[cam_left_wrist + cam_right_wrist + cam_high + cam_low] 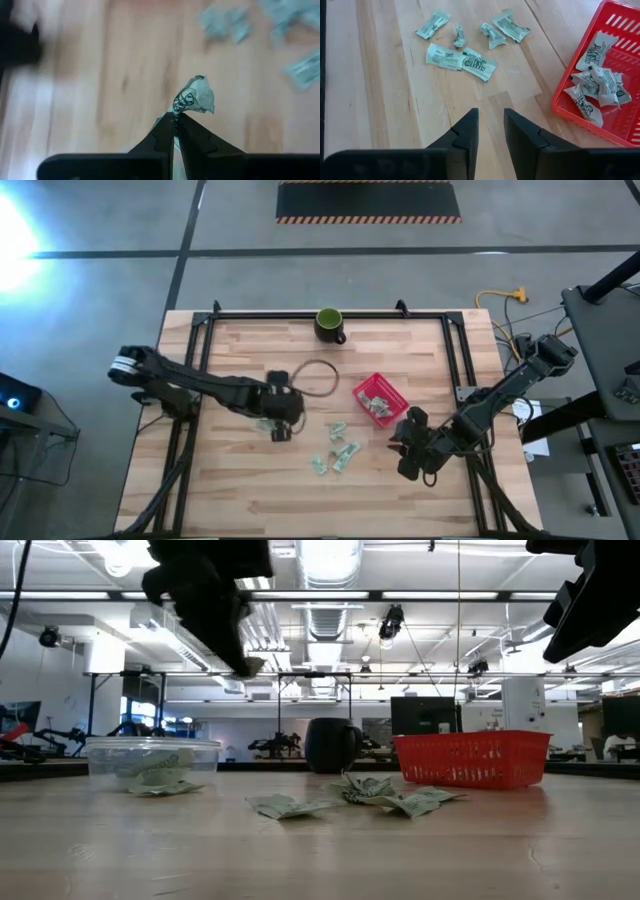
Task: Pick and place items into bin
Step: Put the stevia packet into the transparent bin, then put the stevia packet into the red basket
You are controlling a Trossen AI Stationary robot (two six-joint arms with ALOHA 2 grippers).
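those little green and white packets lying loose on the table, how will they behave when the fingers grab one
Probably limp, not stiff: the packet pinched in the left gripper crumples above the fingers. Likely very light, since a tiny edge pinch holds it. The loose packets lie flat, so they should slide when nudged rather than roll.

Several pale green-and-white packets (461, 57) lie flat and crinkled, loosely scattered on the bench. More lie piled in the red bin (620, 120). One crumpled packet (195, 97) is pinched in the left tool (176, 120).
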